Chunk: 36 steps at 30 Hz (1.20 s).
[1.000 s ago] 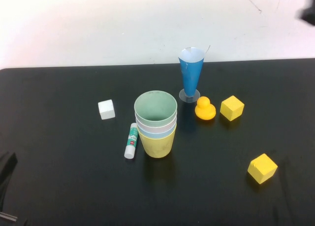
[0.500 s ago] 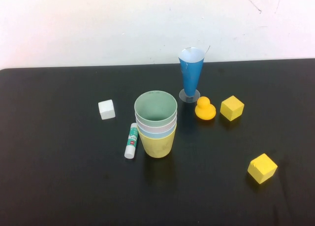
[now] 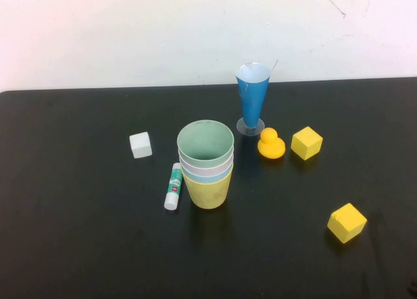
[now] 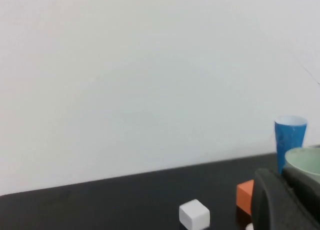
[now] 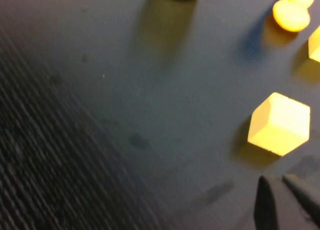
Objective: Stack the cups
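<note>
Near the middle of the black counter (image 3: 78, 247) stand the cups (image 3: 206, 163), nested into one upright stack: yellow outermost at the bottom, then light blue and pale pink rims, with the pale green cup on top showing its open mouth. Just beside the stack on the robot's left lies a glue stick (image 3: 173, 186), and farther left sits a white cube (image 3: 141, 144). Behind the stack to the right a tall blue cone glass (image 3: 252, 98) stands on its clear foot, with a yellow duck (image 3: 271, 144) just in front of it and a yellow cube (image 3: 307, 142) beside the duck. Another yellow cube (image 3: 346, 222) rests well apart, toward the near right.

Only a bit of the right arm shows in the high view, at the bottom right corner. The left tool (image 4: 280, 202) appears only in its wrist view, high over the counter, fingers pressed together and empty. The right tool (image 5: 285, 202) hangs near the nearer yellow cube, fingers pressed together, gripping nothing.
</note>
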Each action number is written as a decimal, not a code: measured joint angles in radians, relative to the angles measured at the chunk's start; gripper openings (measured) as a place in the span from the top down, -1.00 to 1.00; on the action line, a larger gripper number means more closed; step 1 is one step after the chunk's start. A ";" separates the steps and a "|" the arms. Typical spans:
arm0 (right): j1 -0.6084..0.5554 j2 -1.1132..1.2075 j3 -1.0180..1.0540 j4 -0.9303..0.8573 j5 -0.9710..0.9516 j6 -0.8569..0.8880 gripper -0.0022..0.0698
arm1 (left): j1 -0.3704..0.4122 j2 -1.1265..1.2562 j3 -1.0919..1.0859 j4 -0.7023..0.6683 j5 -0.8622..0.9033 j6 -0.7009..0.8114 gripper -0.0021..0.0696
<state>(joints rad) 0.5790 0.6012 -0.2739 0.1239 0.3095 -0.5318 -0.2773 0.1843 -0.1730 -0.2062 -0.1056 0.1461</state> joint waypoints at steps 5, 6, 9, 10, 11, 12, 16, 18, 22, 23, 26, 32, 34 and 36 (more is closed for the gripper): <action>0.000 -0.017 0.031 0.005 -0.003 -0.025 0.94 | 0.000 0.000 0.093 -0.022 -0.151 0.000 0.94; 0.000 -0.017 0.033 0.006 0.004 -0.027 0.94 | 0.000 0.000 0.105 -0.028 -0.163 0.000 0.94; 0.000 -0.017 0.034 0.009 0.025 -0.029 0.94 | 0.000 0.000 0.116 -0.054 -0.132 0.000 0.94; 0.000 -0.017 0.034 0.009 0.030 -0.031 0.94 | 0.000 0.000 0.116 -0.061 -0.103 0.000 0.94; 0.000 -0.017 0.034 0.009 0.030 -0.031 0.94 | 0.000 0.000 0.116 -0.064 -0.082 0.000 0.94; 0.000 -0.017 0.034 0.009 0.032 -0.031 0.94 | 0.000 0.000 0.116 -0.066 -0.060 -0.001 0.94; 0.000 -0.017 0.034 0.009 0.033 -0.033 0.94 | 0.000 0.000 0.121 -0.070 0.036 -0.001 0.94; 0.000 -0.017 0.034 0.009 0.033 -0.033 0.94 | 0.000 0.000 0.123 -0.071 0.072 -0.001 0.94; 0.000 -0.017 0.034 0.009 0.033 -0.033 0.94 | 0.000 0.000 0.123 -0.071 0.126 -0.001 0.94; 0.000 -0.017 0.034 0.009 0.033 -0.033 0.94 | 0.000 0.000 0.123 -0.071 0.135 -0.001 0.94; 0.000 -0.017 0.034 0.009 0.033 -0.033 0.94 | 0.000 -0.004 0.132 -0.071 0.143 -0.001 0.94; 0.000 -0.017 0.034 0.011 0.034 -0.033 0.94 | 0.052 -0.099 0.194 -0.010 0.182 -0.040 0.94; 0.000 -0.017 0.034 0.011 0.034 -0.033 0.94 | 0.088 -0.152 0.194 0.025 0.252 -0.087 0.94; 0.000 -0.017 0.034 0.011 0.037 -0.033 0.94 | 0.118 -0.186 0.194 0.084 0.328 -0.125 0.94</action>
<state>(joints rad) 0.5790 0.5847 -0.2402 0.1348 0.3467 -0.5648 -0.1590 -0.0013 0.0206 -0.1218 0.2226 0.0214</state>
